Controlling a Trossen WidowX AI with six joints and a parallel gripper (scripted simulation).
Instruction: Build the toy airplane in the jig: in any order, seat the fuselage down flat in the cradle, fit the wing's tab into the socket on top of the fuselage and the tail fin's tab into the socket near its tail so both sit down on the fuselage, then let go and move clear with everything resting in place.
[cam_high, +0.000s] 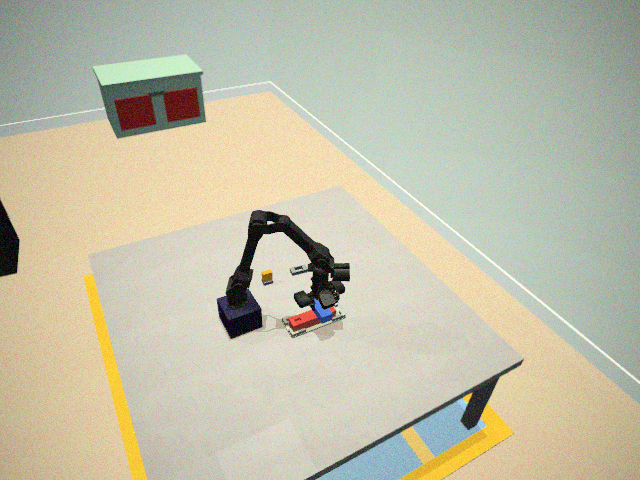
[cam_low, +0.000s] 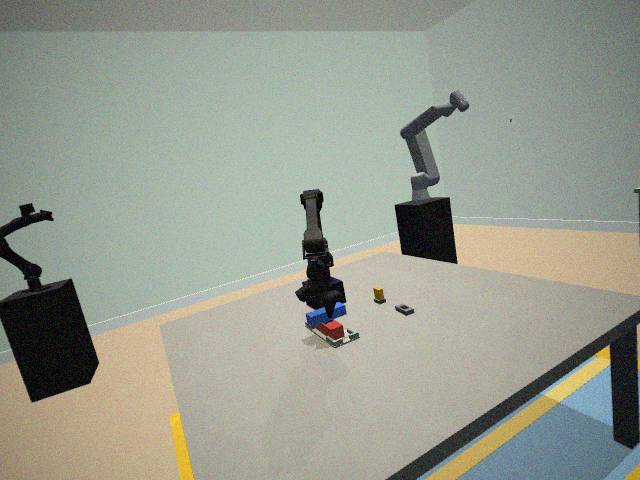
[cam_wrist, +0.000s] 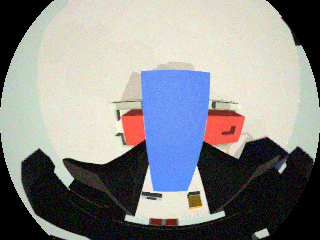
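The red fuselage (cam_high: 302, 321) (cam_low: 333, 330) (cam_wrist: 224, 129) lies in the pale jig cradle (cam_high: 312, 331) (cam_low: 353, 336); whether it is fully flat is too small to tell. The blue wing (cam_high: 324, 313) (cam_low: 315, 316) (cam_wrist: 175, 110) lies crosswise over the fuselage, on it or just above it; its tab and the socket under it are hidden. My gripper (cam_high: 316, 303) (cam_low: 329, 311) (cam_wrist: 172, 141) is shut on the wing, pointing down over the cradle. The tail socket shows uncovered as a dark slot. The yellow tail fin (cam_high: 266, 274) (cam_low: 378, 293) (cam_wrist: 195, 202) stands upright in a small dark holder.
A grey holder (cam_high: 298, 269) (cam_low: 404, 309) (cam_wrist: 151, 196) with a dark opening sits near the tail fin. The arm's dark base block (cam_high: 239, 316) stands near the cradle's tail end. Other arms on black pedestals stand beyond the table.
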